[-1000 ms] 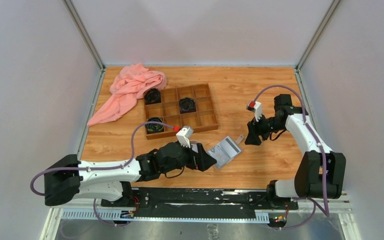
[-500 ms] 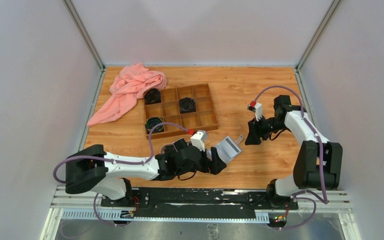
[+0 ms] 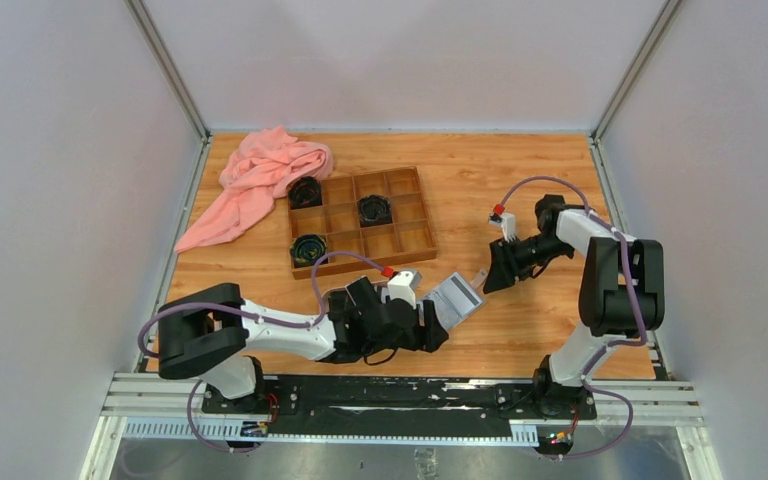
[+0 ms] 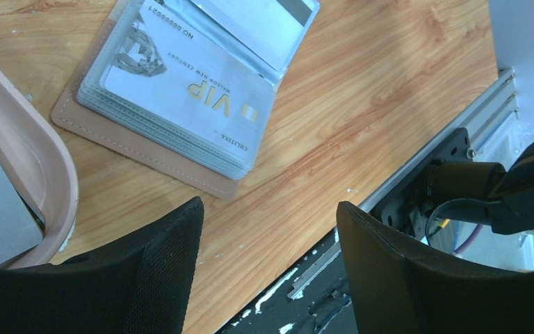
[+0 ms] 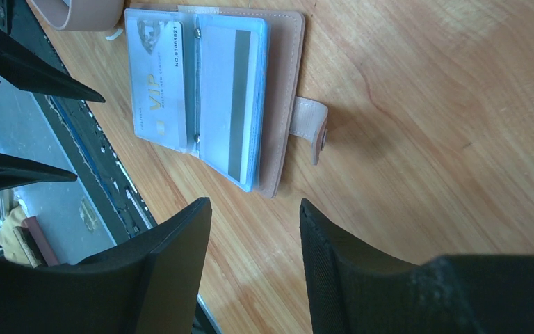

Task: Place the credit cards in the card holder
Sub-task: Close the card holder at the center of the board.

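Observation:
The card holder (image 3: 455,297) lies open on the wood table, tan leather (image 5: 286,83) underneath and clear sleeves on top. A white VIP credit card (image 4: 188,83) sits in one sleeve; a card with a grey stripe (image 5: 238,104) sits in the sleeve beside it. The snap tab (image 5: 311,125) sticks out on the side toward my right gripper. My left gripper (image 4: 270,209) hovers at the holder's near corner, open with only bare wood between its fingers. My right gripper (image 5: 255,203) hangs just beyond the tab side, open and empty.
A pink-rimmed tray (image 4: 35,160) lies next to the holder, mostly under my left arm. A wooden compartment box (image 3: 428,228) with black coiled items (image 3: 374,209) stands behind, a pink cloth (image 3: 260,180) at the back left. The table's metal front rail (image 4: 459,118) is close by.
My left arm has swung right along the near edge up to the card holder, its jaws narrowing. My right gripper has lowered and narrowed slightly.

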### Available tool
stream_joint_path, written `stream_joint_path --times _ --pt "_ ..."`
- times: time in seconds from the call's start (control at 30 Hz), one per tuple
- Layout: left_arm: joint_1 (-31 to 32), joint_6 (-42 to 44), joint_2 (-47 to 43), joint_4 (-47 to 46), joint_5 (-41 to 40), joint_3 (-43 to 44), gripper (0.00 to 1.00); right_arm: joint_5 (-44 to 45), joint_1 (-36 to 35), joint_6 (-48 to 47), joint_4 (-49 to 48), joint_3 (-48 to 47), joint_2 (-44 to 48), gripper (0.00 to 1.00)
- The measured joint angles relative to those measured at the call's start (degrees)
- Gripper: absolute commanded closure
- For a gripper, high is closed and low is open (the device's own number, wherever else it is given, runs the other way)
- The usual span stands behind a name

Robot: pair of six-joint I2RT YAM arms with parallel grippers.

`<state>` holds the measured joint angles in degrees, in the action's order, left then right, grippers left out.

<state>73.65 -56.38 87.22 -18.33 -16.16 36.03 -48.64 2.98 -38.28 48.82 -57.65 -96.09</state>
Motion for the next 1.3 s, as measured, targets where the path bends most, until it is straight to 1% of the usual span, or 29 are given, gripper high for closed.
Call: stream_joint_path --times 0.33,0.47,0.77,1.3 --pt "0.0 0.0 3.6 0.0 -1.3 1.4 0.34 -0.2 -1.3 1.5 0.0 0.0 -4.2 0.48" --pt "0.0 0.0 5.1 0.0 -1.6 1.6 0.37 -0.2 -1.7 1.7 0.0 0.0 -5.5 0.49" --pt "0.0 0.2 7.8 0.2 -1.6 3.2 0.38 0.3 -5.9 2.7 0.0 -0.6 -7.7 0.52" --pt "0.0 0.2 9.5 -0.1 -1.4 4.7 0.38 -0.3 -6.0 5.1 -2.1 -2.0 -9.8 0.65"
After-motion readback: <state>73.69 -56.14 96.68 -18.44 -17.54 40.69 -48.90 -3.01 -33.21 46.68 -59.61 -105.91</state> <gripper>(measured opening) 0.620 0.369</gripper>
